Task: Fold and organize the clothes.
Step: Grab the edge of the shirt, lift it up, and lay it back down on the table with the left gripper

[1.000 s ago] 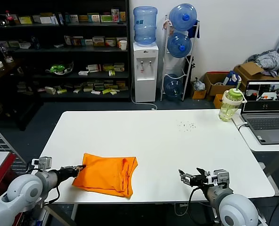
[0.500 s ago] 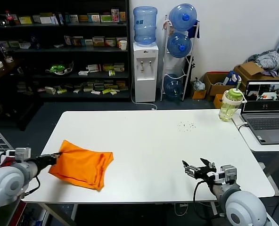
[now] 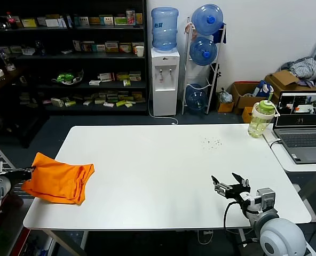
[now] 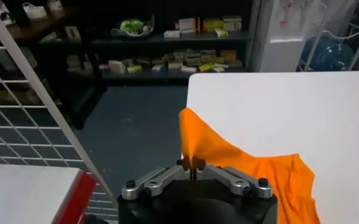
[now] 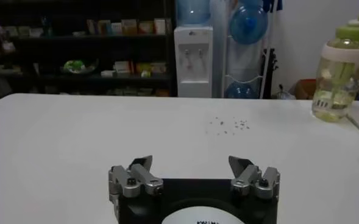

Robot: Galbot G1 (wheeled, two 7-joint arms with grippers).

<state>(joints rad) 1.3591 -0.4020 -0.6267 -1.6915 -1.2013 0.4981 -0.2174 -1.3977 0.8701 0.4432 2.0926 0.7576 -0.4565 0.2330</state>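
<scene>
The folded bright orange T-shirt (image 3: 59, 180) lies at the left edge of the white table (image 3: 168, 170), partly hanging past it. My left gripper (image 3: 30, 170) is shut on the shirt's left corner, off the table's left side. In the left wrist view the jaws (image 4: 192, 164) pinch a raised orange corner of the shirt (image 4: 240, 164). My right gripper (image 3: 230, 188) is open and empty, low over the table's front right; the right wrist view shows it (image 5: 191, 164) with its fingers wide apart above bare tabletop.
A green-lidded bottle (image 3: 260, 118) and a laptop (image 3: 303, 128) stand at the far right. Small dark crumbs (image 3: 211, 142) lie on the table's far right part. A wire rack (image 4: 39, 122) stands left of the table. Shelves and water bottles are behind.
My left gripper has dragged the folded shirt leftward along the table's front to its left edge. My right gripper has shifted slightly right and stayed open.
</scene>
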